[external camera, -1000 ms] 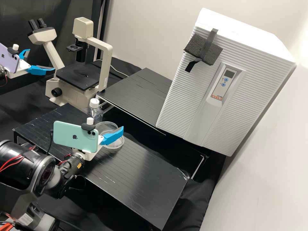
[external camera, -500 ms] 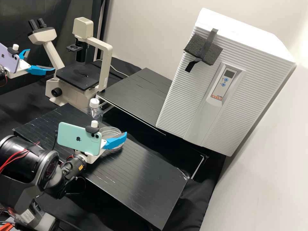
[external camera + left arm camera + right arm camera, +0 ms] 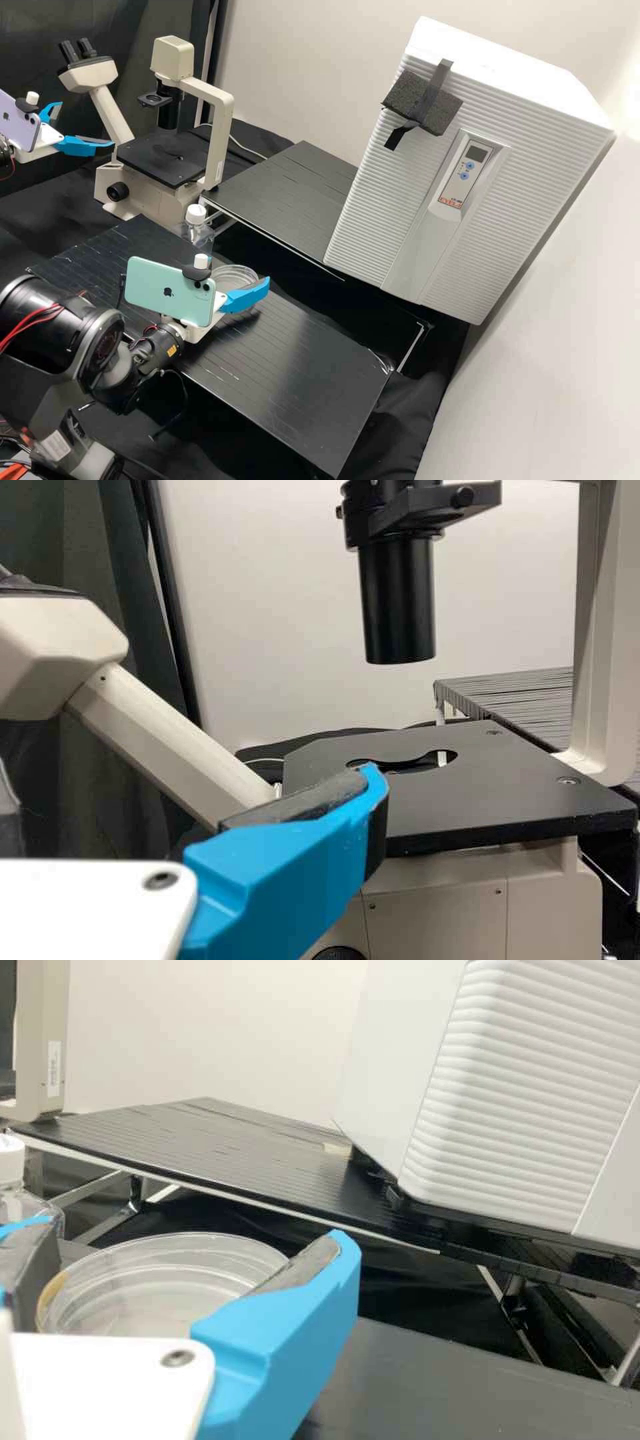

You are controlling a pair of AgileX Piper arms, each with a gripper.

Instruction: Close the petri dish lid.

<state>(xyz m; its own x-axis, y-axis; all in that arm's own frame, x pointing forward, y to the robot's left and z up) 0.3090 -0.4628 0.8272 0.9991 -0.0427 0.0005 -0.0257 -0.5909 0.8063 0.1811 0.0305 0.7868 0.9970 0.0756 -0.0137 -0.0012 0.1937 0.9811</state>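
In the high view, my right gripper (image 3: 239,272) is over the black bench, shut on the clear petri dish lid (image 3: 233,273). The dish (image 3: 249,308) is below, partly behind the near blue finger. The lid lies over it; whether it is fully seated I cannot tell. The right wrist view has the right gripper (image 3: 190,1238) with a finger at either side of the round lid (image 3: 170,1260). At the high view's far left, my left gripper (image 3: 87,123) stands open and holds nothing. In the left wrist view, the left gripper (image 3: 195,795) is beside the microscope.
A clear bottle with a white cap (image 3: 196,215) stands close behind the dish. The microscope (image 3: 163,153) is at the back left, a raised black shelf (image 3: 287,200) behind the bench (image 3: 293,373), and a large white incubator (image 3: 533,153) at the right.
My right gripper has moved right and slightly down in the high view. The lid has shifted with it, from offset to more nearly in line with the dish. The left arm has stayed still.
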